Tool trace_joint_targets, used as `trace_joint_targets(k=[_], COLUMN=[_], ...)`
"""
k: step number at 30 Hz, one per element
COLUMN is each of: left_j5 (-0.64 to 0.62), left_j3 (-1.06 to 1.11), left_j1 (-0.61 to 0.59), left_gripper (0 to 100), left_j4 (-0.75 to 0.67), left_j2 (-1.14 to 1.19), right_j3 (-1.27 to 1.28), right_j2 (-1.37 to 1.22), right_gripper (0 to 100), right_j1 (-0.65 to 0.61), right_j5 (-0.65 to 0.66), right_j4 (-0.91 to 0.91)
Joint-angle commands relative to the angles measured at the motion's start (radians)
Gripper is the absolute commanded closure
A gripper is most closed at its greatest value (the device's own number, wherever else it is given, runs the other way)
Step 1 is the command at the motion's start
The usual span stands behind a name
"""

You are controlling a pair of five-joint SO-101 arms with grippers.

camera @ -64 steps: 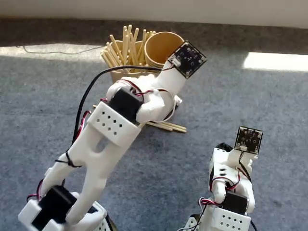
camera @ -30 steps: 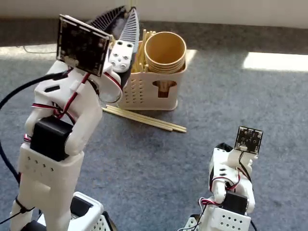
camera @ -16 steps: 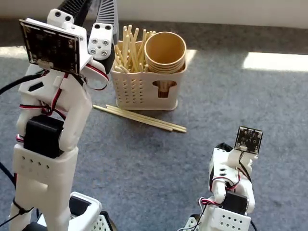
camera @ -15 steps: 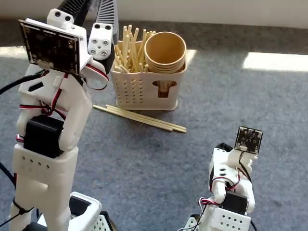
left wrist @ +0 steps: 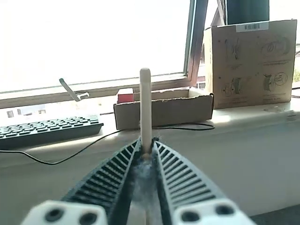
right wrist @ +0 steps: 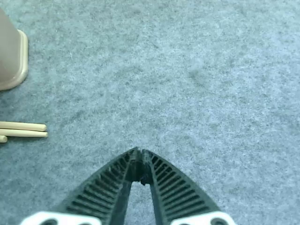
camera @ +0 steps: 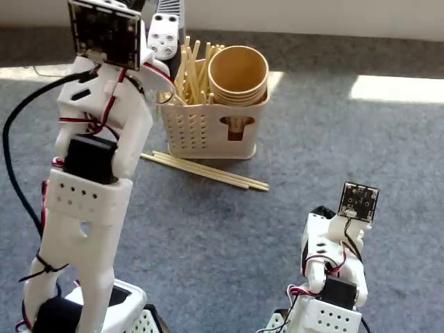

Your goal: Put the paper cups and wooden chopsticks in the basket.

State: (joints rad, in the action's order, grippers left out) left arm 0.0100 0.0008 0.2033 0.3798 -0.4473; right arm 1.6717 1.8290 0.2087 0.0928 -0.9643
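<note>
Left arm [camera: 104,152] stands upright, left hand [left wrist: 146,144] clamped; right arm [camera: 333,267] sits folded, right hand [right wrist: 139,154] closed.

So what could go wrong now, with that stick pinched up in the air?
The left gripper holds the wooden chopstick only at its very tips, so it might swivel or slip out. The basket is already crowded with splayed chopsticks beside the paper cups, so the new one could catch on them and fall to the carpet, joining the loose chopsticks there.
</note>
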Motion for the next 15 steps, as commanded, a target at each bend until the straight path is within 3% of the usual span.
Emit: trace_joint_targets(k=[1,8,15], left_j5=[-0.048,-0.051,-0.052], left_j3=[-0.031,-0.019,0.013], left_j1=[-0.013,-0.033,-0.05], left_gripper=[99,99,99], left_j4=[-0.048,-0.048,0.044], left_j2=[0.022,0.073,0.07], right_j3=[0.137,0.137,0.137], right_j2=[0.008,0.008,0.008], right_gripper=[99.3,99.3,99.3], right_j1=[0.012,0.012,0.012], right_j5=[-0.002,-0.002,-0.002], right_j4=[0.028,0.028,0.028])
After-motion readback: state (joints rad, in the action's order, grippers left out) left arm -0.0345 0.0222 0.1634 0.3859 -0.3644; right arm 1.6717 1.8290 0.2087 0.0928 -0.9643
